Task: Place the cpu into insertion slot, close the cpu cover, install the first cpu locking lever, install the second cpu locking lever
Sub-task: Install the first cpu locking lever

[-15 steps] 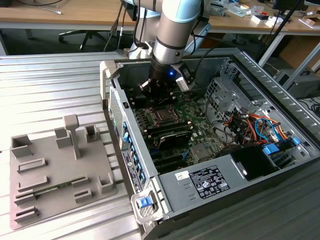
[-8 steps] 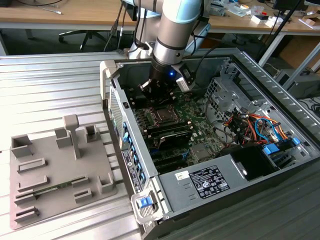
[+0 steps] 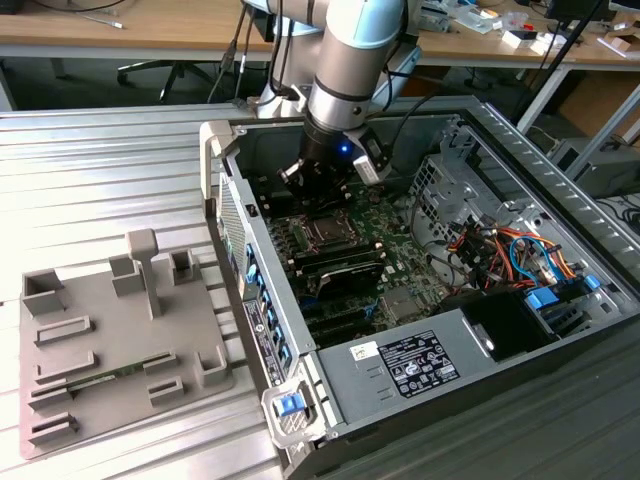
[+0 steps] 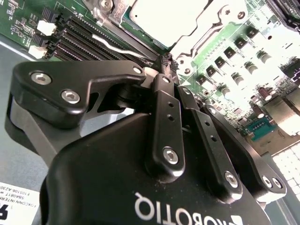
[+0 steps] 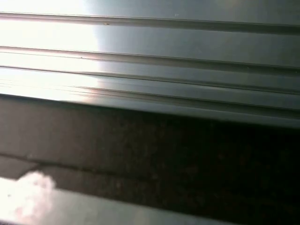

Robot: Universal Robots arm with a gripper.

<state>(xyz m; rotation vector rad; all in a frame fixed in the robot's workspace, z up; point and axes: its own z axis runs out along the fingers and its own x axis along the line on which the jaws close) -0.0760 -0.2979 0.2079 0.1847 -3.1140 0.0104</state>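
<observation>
Black, the robot's two-fingered hand (image 3: 318,180) hung inside the open computer case (image 3: 560,190) at the exterior view's centre, just above the grey-topped square cpu (image 3: 324,232) in its socket. In the second wrist view, its fingers (image 4: 165,70) met, gripping nothing visible, beside the cpu (image 4: 161,16) at top centre.

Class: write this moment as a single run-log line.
end effector: shut, at socket edge | cpu: seated in socket | cpu cover: down over cpu | holding: nothing visible
</observation>
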